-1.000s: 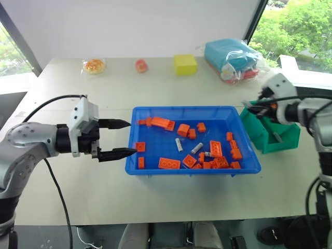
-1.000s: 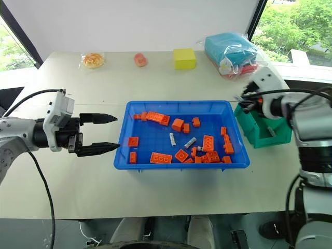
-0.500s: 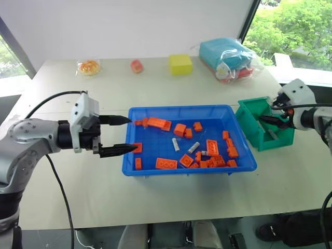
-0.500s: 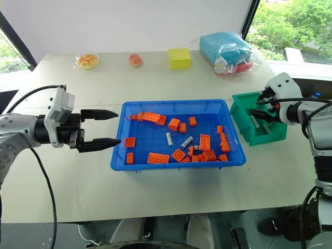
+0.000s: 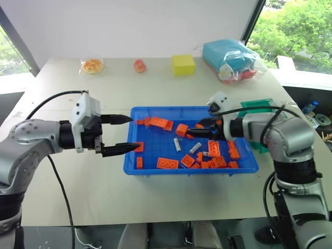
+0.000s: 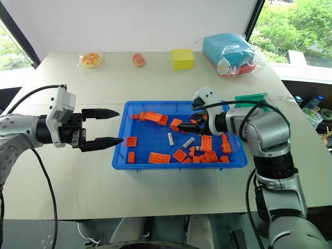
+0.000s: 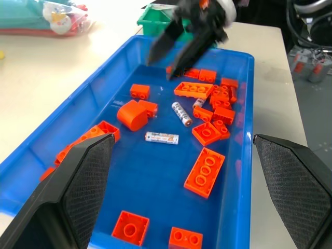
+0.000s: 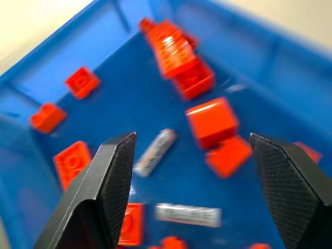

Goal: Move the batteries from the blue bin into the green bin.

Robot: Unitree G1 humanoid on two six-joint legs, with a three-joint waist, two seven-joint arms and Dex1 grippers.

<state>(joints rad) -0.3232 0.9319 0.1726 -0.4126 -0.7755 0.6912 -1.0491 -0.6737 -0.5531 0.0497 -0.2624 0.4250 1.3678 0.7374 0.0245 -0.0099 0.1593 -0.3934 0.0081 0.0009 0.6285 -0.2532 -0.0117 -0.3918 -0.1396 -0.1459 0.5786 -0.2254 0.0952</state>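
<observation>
Where it hung at the green bin [image 5: 262, 106], the right tool [image 5: 199, 128] now gapes empty over the blue bin [image 5: 150, 167].

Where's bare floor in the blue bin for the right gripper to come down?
Bare floor in the blue bin: the middle-left stretch, bordered by the long orange brick, the left-wall bricks and the batteries. Crowded: the near-right corner pile. The right gripper, open, hangs over the far-centre bricks.

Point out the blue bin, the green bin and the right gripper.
blue bin [image 5: 136, 168]: left eye view, near-left corner of the rim.
green bin [image 6: 254, 97]: right eye view, top rim behind the right arm.
right gripper [image 6: 192, 126]: right eye view, midway between the fingertips.
</observation>
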